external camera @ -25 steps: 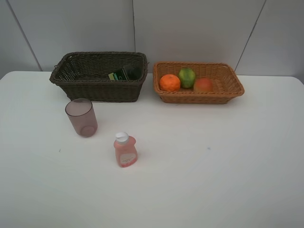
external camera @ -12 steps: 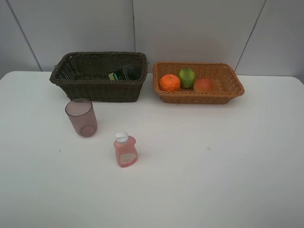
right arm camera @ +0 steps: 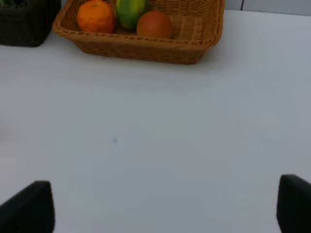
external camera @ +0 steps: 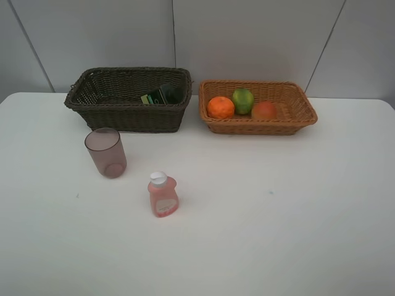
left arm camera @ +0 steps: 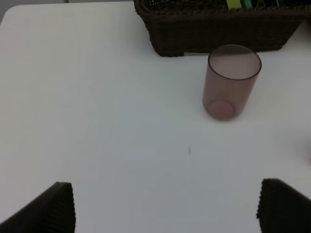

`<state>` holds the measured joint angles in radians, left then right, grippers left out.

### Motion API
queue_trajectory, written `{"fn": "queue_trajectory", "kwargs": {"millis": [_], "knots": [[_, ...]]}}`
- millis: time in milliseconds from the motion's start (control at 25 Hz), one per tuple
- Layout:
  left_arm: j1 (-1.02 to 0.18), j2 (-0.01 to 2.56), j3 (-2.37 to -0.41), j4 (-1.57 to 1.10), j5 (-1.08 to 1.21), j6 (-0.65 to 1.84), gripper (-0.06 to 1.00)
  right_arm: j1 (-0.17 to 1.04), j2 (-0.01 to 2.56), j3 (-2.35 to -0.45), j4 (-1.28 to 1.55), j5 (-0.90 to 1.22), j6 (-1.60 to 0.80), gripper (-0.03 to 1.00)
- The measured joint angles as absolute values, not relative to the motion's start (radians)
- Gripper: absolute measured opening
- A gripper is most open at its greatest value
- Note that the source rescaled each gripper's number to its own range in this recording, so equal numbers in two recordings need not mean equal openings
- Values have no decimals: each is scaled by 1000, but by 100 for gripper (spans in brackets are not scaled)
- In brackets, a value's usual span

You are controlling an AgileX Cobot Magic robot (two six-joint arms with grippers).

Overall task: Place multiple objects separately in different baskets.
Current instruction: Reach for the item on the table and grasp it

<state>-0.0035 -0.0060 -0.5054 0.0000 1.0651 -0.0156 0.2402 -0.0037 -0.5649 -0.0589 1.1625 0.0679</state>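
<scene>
A dark brown wicker basket [external camera: 102, 111] sits at the back left with a dark green pump bottle [external camera: 162, 95] lying in it. Beside it, the orange-tan basket [external camera: 296, 108] holds an orange [external camera: 220, 107], a green fruit [external camera: 242, 100] and a red-yellow fruit [external camera: 264, 110]. A mauve cup [external camera: 106, 152] stands upright on the table in front of the dark basket. The pink white-capped bottle [external camera: 162, 194] stands nearer the front. Neither arm shows in the high view. My left gripper [left arm camera: 165, 206] is open over bare table short of the cup [left arm camera: 231, 81]. My right gripper [right arm camera: 165, 208] is open, well short of the tan basket [right arm camera: 146, 46].
The white table [external camera: 278, 222] stretches wide to the right and front of the bottle. A grey panelled wall [external camera: 247, 37] rises right behind the baskets. The table's rear left corner [left arm camera: 9, 14] shows in the left wrist view.
</scene>
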Motion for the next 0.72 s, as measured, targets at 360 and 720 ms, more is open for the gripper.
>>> {"fn": "queue_trajectory", "kwargs": {"millis": [360,720], "knots": [[-4,-6,-505,0,1065,-16,97,256,-4,-525,-53,1068,63,98],[-4,-6,-505,0,1065,-16,97,252,-4,-522,-53,1066,63,98]]}}
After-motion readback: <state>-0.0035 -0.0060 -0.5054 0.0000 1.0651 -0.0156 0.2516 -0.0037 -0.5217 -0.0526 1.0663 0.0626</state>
